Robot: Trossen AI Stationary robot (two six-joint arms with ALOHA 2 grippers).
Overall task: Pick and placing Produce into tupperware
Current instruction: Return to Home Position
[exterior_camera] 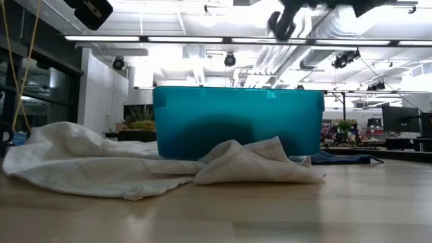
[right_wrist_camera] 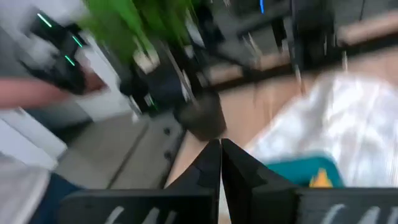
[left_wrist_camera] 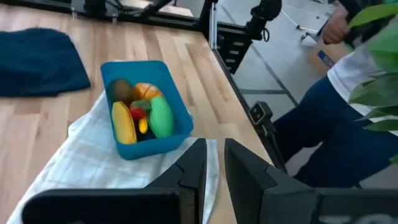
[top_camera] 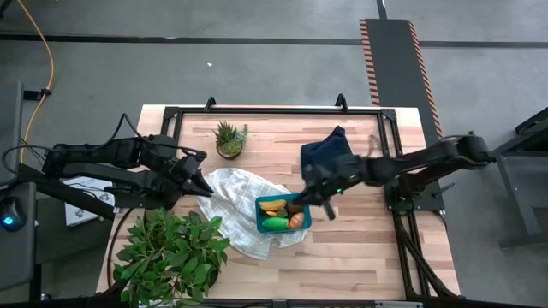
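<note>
The teal tupperware (top_camera: 282, 215) stands open on a white checked cloth (top_camera: 233, 195), near the table's middle. In the left wrist view it (left_wrist_camera: 180, 118) holds the produce: a yellow banana (left_wrist_camera: 124, 122), a green fruit (left_wrist_camera: 160, 116), a brown round one (left_wrist_camera: 122, 89), an orange wedge (left_wrist_camera: 147, 91) and a red strawberry (left_wrist_camera: 138, 112). My right gripper (top_camera: 313, 202) hangs shut and empty just above the box's right far corner; the low view shows it (exterior_camera: 283, 24) well above the rim. My left gripper (top_camera: 201, 183) is narrowly open over the cloth's left edge, pointing at the box.
A dark navy cloth (top_camera: 329, 151) lies beyond the box toward the far right. A small potted succulent (top_camera: 229, 139) stands at the far side and a big leafy plant (top_camera: 171, 248) at the near left corner. A person (left_wrist_camera: 348, 81) stands beside the table.
</note>
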